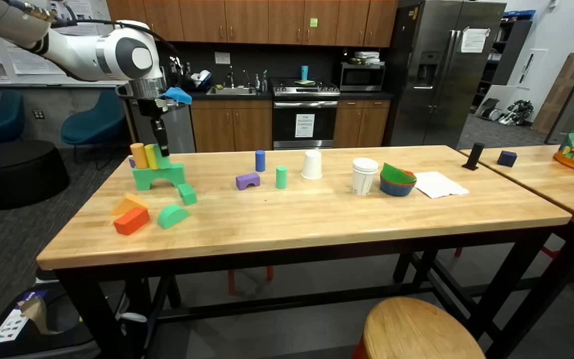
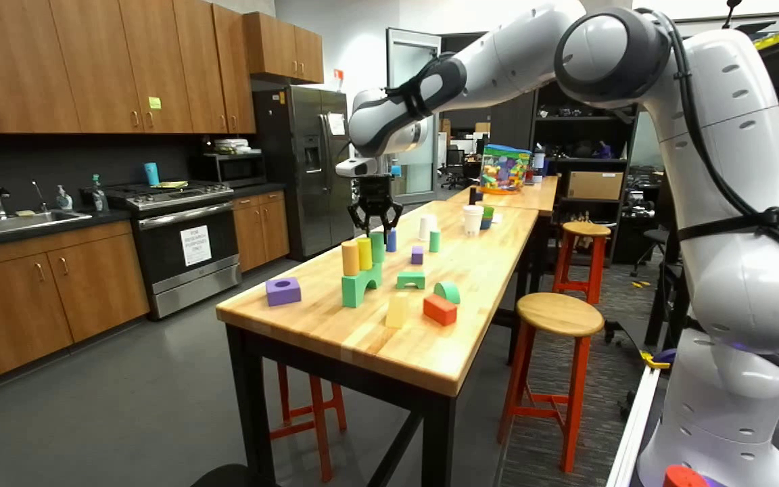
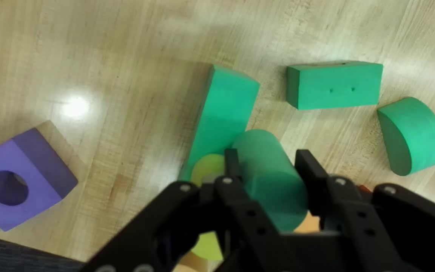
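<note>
Tool [image 3: 268, 160] black; arm [image 2: 734, 169] white with grey patches, black bands. Held cylinder [image 3: 272, 181] plain green. Middle cylinder [image 2: 364, 254] yellow, end cylinder [image 2: 350, 258] orange, bridge block [image 1: 159, 173] below green. Brick [image 2: 439, 310] red-orange. Half-moon block [image 3: 415, 138] green. Holed block [image 3: 42, 172] purple, small arch [image 1: 247, 180] purple. Short cylinder [image 1: 260, 161] deep blue. Cups [image 1: 312, 165] white. Worktop [image 1: 267, 214] honey-coloured, streaked with darker wood grain. Stool [image 2: 559, 313] tan with red-orange legs. Cupboards [image 1: 247, 22] brown. Fridge [image 1: 431, 124] dark grey. Chairs [image 1: 95, 119] teal.

"FOR RESEARCH PURPOSES ONLY" on a sign [image 2: 196, 245] on the oven [image 2: 162, 251]
</note>
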### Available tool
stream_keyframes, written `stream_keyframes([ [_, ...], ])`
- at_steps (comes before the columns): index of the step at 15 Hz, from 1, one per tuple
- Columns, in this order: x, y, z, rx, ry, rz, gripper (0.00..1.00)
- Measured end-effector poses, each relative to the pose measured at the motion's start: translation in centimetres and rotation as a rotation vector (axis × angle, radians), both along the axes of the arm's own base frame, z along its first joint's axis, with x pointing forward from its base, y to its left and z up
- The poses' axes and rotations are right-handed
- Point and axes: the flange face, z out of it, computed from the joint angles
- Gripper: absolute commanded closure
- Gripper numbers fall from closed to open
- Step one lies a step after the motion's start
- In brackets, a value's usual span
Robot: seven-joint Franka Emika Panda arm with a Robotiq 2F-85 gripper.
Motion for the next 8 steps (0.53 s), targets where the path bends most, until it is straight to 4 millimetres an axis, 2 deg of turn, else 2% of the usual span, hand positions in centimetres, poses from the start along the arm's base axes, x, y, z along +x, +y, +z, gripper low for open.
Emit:
stream_keyframes([
  [8,0.9,-2.0,0.7,-0.012,-0.071,-0.023,0.84],
])
